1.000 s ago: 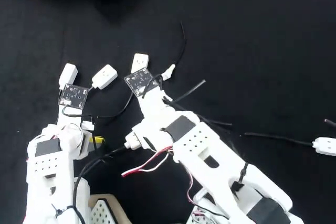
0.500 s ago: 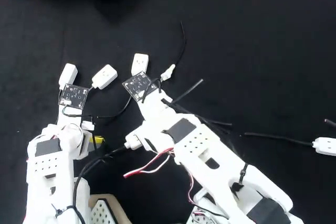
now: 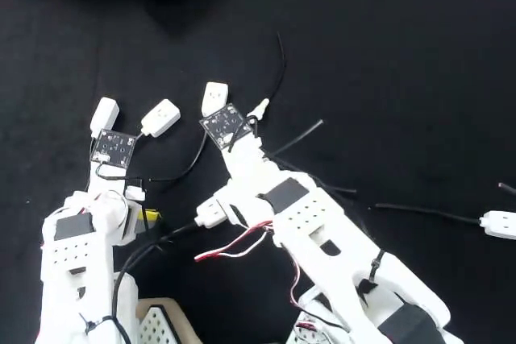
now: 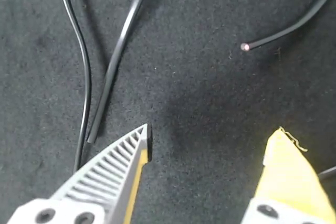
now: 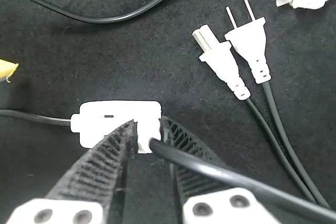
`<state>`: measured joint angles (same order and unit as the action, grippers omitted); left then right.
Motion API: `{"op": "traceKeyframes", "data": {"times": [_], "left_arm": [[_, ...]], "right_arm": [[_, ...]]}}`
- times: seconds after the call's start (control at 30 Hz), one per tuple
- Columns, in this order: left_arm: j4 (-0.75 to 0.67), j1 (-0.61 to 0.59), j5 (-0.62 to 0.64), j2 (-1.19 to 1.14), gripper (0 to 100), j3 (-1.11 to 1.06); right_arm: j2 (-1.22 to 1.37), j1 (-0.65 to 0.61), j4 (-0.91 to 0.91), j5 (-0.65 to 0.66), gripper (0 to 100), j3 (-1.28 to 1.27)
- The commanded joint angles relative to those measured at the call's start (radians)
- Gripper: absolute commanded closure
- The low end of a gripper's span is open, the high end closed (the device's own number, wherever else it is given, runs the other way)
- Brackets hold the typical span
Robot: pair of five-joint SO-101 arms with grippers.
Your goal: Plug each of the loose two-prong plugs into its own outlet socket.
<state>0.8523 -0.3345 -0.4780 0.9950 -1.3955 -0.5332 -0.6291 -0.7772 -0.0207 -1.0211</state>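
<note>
A white socket block is laid flat on the black bench, and a thin cable is led off one end. Against its side is what is taken to be a held plug. It is a small white piece with a thick black cable, so calling it a plug is a guess. It is pinched by the right pincer, whose black fingers are closed on it from both sides. It seems to be held low and close so that its prongs can be pushed into the block. The prongs are hidden, so it cannot be told if they are in.

Near the block, a loose plug and a second loose plug are laid side by side, with their prongs pointed away from the pincer. Neither is in a socket, so more of the job is left.

Near the block's other side, the left pincer is held wide open, with nothing between its yellow pads. Black cables are seen under it. It may be placed there to steady the block, since a light block could be slid away by a push.

Well apart, by the bench's edge, another white socket is laid with its own cable.
</note>
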Motion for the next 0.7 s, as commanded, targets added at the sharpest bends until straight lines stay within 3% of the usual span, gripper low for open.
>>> {"op": "traceKeyframes", "data": {"times": [0.0, 0.17, 0.4, 0.67], "left_arm": [[-0.017, -0.013, -0.008, 0.014, 66, 0.004], [-0.015, -0.013, -0.008, 0.014, 66, 0.004], [-0.017, -0.013, -0.008, 0.014, 66, 0.004], [-0.02, -0.013, -0.009, 0.014, 66, 0.004]], "right_arm": [[0.004, 0.014, 0.009, 0.005, 98.6, 0.001], [0.084, -0.083, 0.018, 0.005, 98.6, -0.024], [0.274, -0.086, 0.034, 0.006, 98.6, 0.048], [0.157, 0.081, -0.117, 0.015, 98.6, 0.076]]}}
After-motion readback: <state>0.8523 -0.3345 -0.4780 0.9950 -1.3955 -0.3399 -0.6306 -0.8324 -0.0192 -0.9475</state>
